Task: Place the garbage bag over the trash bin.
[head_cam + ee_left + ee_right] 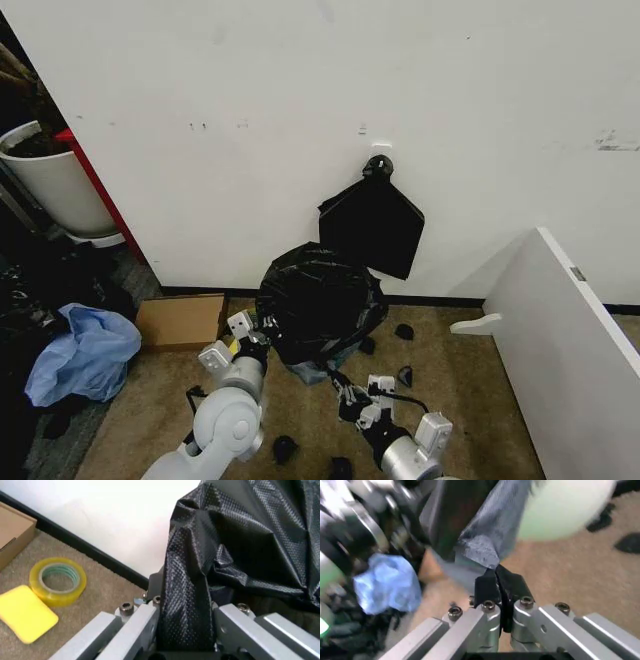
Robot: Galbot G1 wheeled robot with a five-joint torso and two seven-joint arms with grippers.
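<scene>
Starting at your left, the left gripper (pixel 243 334) sits against the left side of the garbage bag (pixel 318 300), and the left wrist view shows its jaws clamped on a fold of the textured black plastic (pixel 187 607). Beside it on the carpet lie a roll of yellow tape (pixel 57 580) and a yellow sponge (pixel 25 613), with a cardboard box (pixel 180 320) further left by the wall.

In the middle, the bag is draped as a dark mound over the trash bin, which stands against the wall below the hanging bag bundle (pixel 372 225). A curve of the bin's pale wall (pixel 565 508) shows in the right wrist view, bare below the plastic.

On your right, the right gripper (pixel 362 405) is well above the floor, its pads (pixel 512 587) pressed together on a thin edge of the bag (pixel 485 536).

I judge you mostly there: the bag covers the top, but the hem looks bunched and needs pulling down evenly around the rim.
</scene>
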